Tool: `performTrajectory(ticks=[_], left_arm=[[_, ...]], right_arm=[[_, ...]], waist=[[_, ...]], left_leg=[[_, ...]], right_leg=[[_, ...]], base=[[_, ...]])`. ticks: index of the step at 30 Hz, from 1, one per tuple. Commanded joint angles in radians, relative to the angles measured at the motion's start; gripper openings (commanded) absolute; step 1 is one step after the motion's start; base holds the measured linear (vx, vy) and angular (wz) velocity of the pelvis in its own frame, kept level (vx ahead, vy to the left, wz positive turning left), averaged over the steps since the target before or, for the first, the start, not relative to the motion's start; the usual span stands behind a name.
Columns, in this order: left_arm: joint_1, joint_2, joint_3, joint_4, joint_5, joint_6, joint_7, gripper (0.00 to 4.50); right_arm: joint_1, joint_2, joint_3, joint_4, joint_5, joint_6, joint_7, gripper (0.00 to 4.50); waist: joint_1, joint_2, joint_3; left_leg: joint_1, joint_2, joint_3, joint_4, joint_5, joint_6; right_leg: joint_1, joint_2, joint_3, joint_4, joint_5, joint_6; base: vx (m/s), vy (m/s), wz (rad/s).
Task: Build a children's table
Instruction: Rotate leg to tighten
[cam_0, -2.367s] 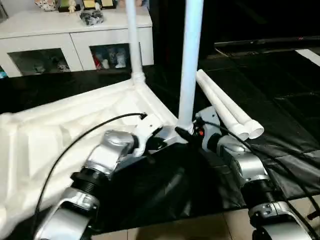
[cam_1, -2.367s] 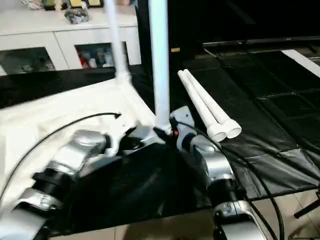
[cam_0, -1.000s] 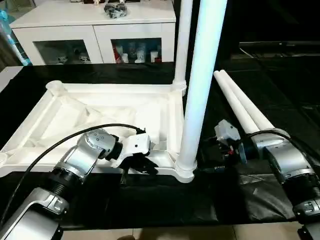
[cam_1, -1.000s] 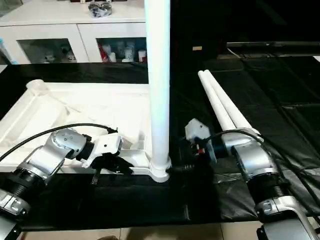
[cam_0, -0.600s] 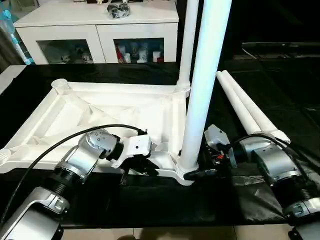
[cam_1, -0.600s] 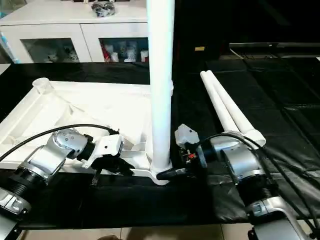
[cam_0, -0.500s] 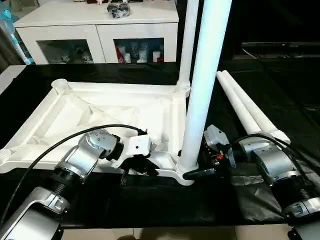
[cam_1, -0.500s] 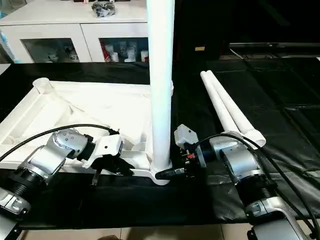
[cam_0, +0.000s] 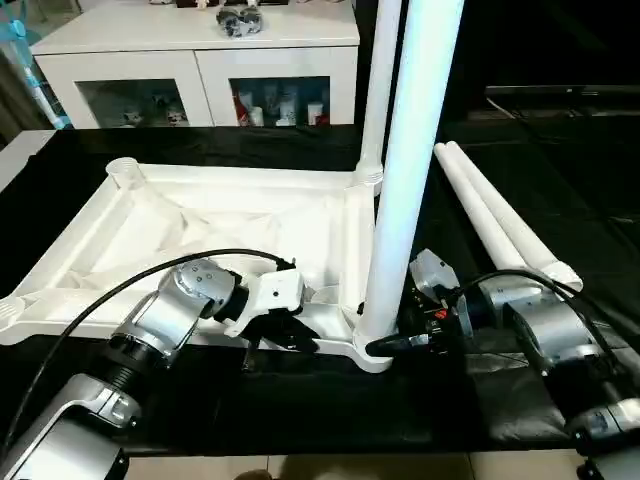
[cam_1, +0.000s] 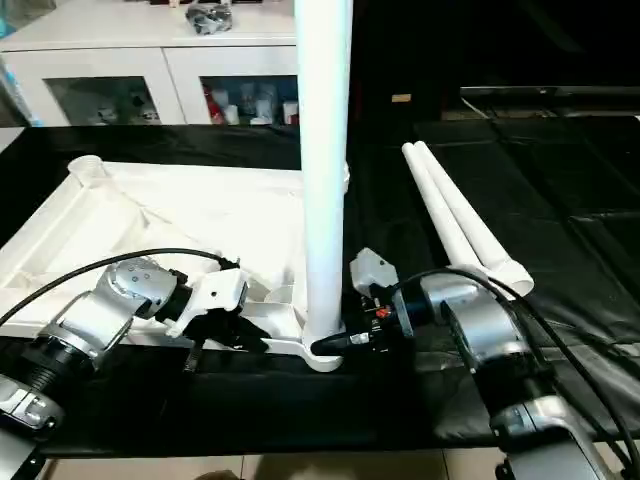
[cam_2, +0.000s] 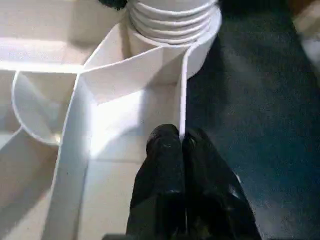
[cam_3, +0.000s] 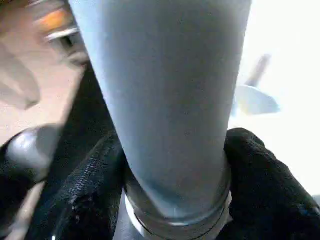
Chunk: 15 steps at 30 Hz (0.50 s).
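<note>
- Left eye view: the biggest thing I see is the black mat (cam_0: 560, 130) covering the work table, with the children's table lying on it upside down.
- The tabletop (cam_0: 200, 225) lies with its ribbed underside facing up, in the left and middle part of the mat, just in front of my arms.
- Behind it, along the far edge of the mat, stands a white cabinet (cam_0: 200, 60) with glass doors and small items on top.
- Two legs are upright in the tabletop's right-hand corner sockets: the near leg (cam_0: 410, 170) in the near right corner, the far leg (cam_0: 378, 90) in the far right corner.
- Two loose legs (cam_0: 495, 215) lie side by side on the mat to the right of the tabletop, touching each other and running away from me at a slant.
- The left gripper (cam_0: 285, 335) sits at the tabletop's near edge, a little left of the near leg. In the left wrist view its black fingers (cam_2: 165, 150) are pressed together with the thin white rim wall (cam_2: 182, 90) of the tabletop pinched between them, the ringed corner socket (cam_2: 172, 20) just beyond.
- The right gripper (cam_0: 392, 343) reaches in from the right at the base of the near leg. In the right wrist view its two black fingers (cam_3: 260, 170) stand on either side of the leg's lower end, right against it, so I read it as clasped around the leg just above the socket collar.
</note>
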Motion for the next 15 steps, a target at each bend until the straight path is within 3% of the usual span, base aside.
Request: performTrajectory(ticks=[1, 5, 6, 11, 15], left_arm=[[-0.021, -0.069, 0.047, -0.012, -0.033, 0.066, 0.117, 0.00], [-0.034, -0.115, 0.081, -0.013, -0.027, 0.122, 0.226, 0.00], [-0.051, -0.157, 0.114, -0.001, -0.019, 0.154, 0.331, 0.00], [-0.071, -0.226, 0.170, -0.010, -0.011, 0.278, 0.487, 0.00], [-0.068, -0.258, 0.190, -0.038, -0.007, 0.323, 0.545, 0.00]], right_arm=[[0.013, 0.080, 0.006, -0.016, -0.031, 0.045, -0.176, 2.59], [0.014, 0.158, -0.022, -0.002, -0.046, 0.080, -0.333, 2.59], [0.009, 0.211, -0.027, 0.009, -0.069, 0.091, -0.439, 2.59], [-0.026, 0.329, -0.068, 0.044, -0.078, 0.160, -0.652, 2.58], [-0.035, 0.360, -0.052, 0.041, -0.082, 0.157, -0.650, 2.58]], waist=[[-0.012, -0.005, -0.067], [-0.041, -0.012, -0.059], [-0.047, -0.014, -0.061], [-0.070, -0.012, -0.058], [-0.076, -0.011, -0.062]], left_leg=[[0.007, 0.024, -0.006, -0.073, -0.210, 0.037], [0.006, 0.013, -0.011, -0.077, -0.255, 0.014], [0.009, 0.010, -0.010, -0.073, -0.258, 0.017], [0.015, 0.005, -0.010, -0.070, -0.263, 0.022], [0.010, 0.009, -0.013, -0.075, -0.258, 0.041]], right_leg=[[0.056, -0.058, 0.049, -0.072, -0.372, -0.169], [0.058, -0.058, 0.041, -0.090, -0.500, -0.108], [0.055, -0.059, 0.039, -0.098, -0.526, -0.092], [0.046, -0.053, 0.032, -0.107, -0.558, -0.079], [0.050, -0.053, 0.034, -0.104, -0.504, -0.086]], base=[[0.000, 0.000, 0.00], [0.000, 0.000, 0.00], [0.000, 0.000, 0.00], [0.000, 0.000, 0.00], [0.000, 0.000, 0.00]])
